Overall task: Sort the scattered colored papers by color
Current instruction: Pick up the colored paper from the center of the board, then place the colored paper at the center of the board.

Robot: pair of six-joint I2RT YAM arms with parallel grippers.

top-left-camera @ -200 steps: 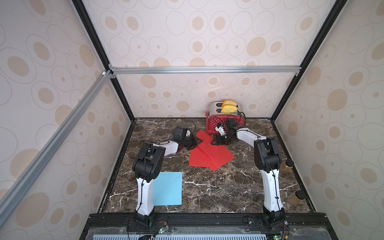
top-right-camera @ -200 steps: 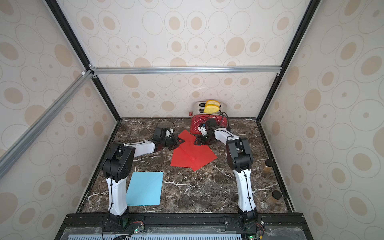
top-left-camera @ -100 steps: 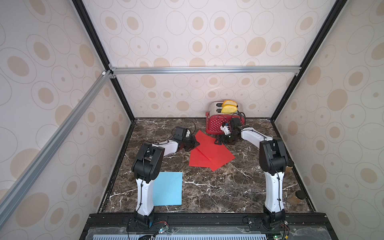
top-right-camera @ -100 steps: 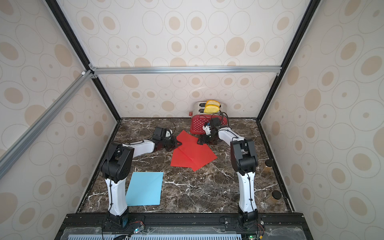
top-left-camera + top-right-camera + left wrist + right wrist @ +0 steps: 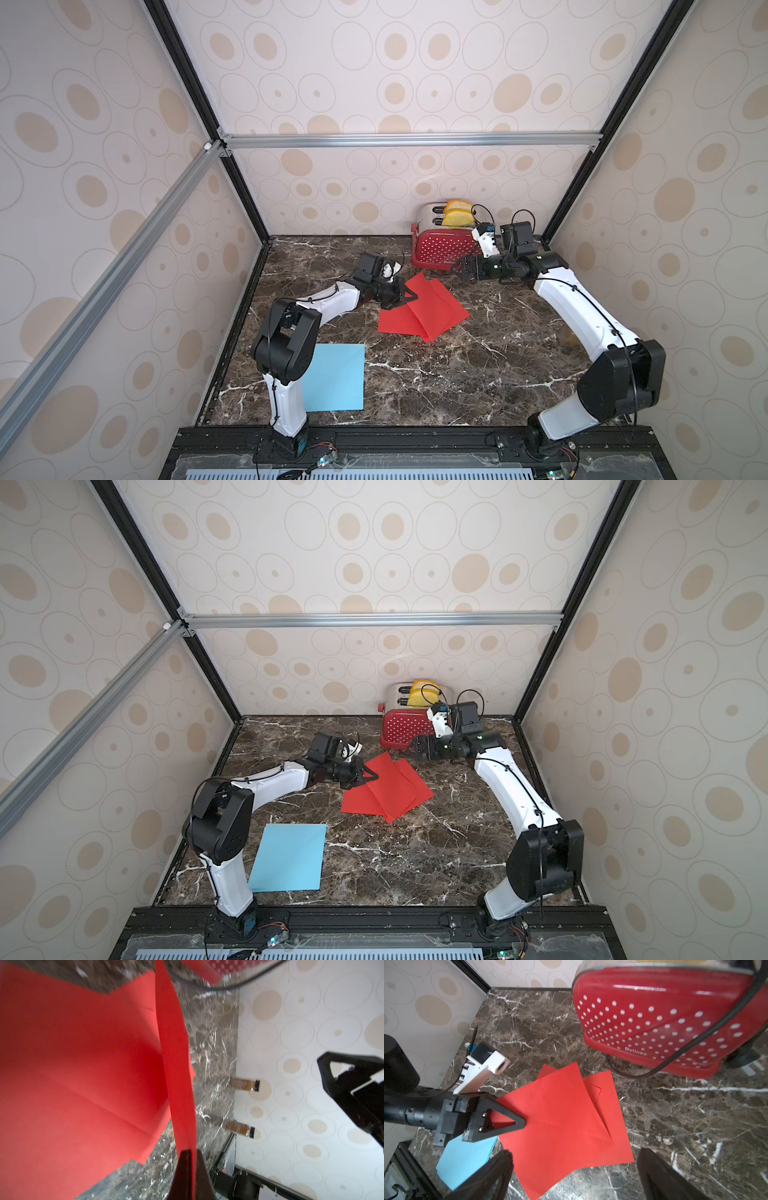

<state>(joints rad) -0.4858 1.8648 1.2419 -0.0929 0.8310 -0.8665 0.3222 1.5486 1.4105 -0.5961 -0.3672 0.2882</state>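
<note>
One gripper has paper in it. The left gripper (image 5: 409, 296) is pinched flat on an edge of the top red sheet (image 5: 556, 1109), on the side turned away from the toaster (image 5: 444, 249). In the left wrist view that sheet rises off the others and bows from the jaws toward the toaster, so its long axis seems to run along that line.

The right gripper (image 5: 459, 268) hangs empty just in front of the toaster, jaws spread wide, near the closest corner of the red fan. The red sheets (image 5: 432, 311) lie overlapping and askew on the table (image 5: 478, 374), just in front of the toaster. The blue sheets (image 5: 336, 378) lie squared up well away from the toaster, beside the left arm's base.

Since the left arm has the grip, squaring this sheet onto the reds probably falls to it, likely by drawing the sheet away from the toaster.
</note>
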